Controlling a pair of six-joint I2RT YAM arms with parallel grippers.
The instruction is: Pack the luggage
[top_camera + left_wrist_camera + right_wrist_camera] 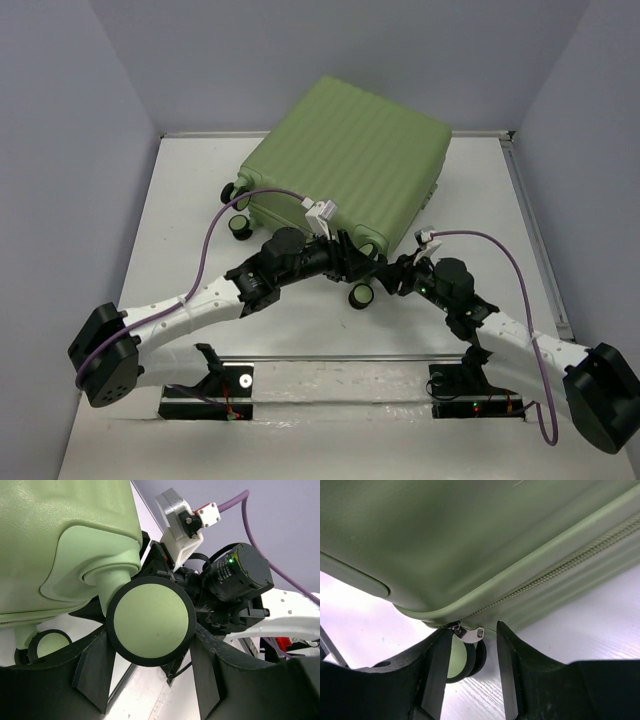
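Observation:
The luggage point(345, 165) is a light-green ribbed suitcase lying flat and zipped shut at the back middle of the table. My left gripper point(352, 262) is at its near corner. In the left wrist view the gripper point(150, 647) is closed on a black wheel with a green hub point(150, 621). My right gripper point(396, 274) is at the same corner from the right. In the right wrist view it point(474, 629) is open around the silver zipper pull point(470, 634), under the shell's zipped edge point(545, 577). The lining is hidden.
The near wheel point(361, 296) sticks out above the white table point(200, 200). Two more wheels point(241, 227) show at the suitcase's left side. Grey walls enclose the table left, right and back. A metal rail point(350, 357) runs along the near edge by the arm bases.

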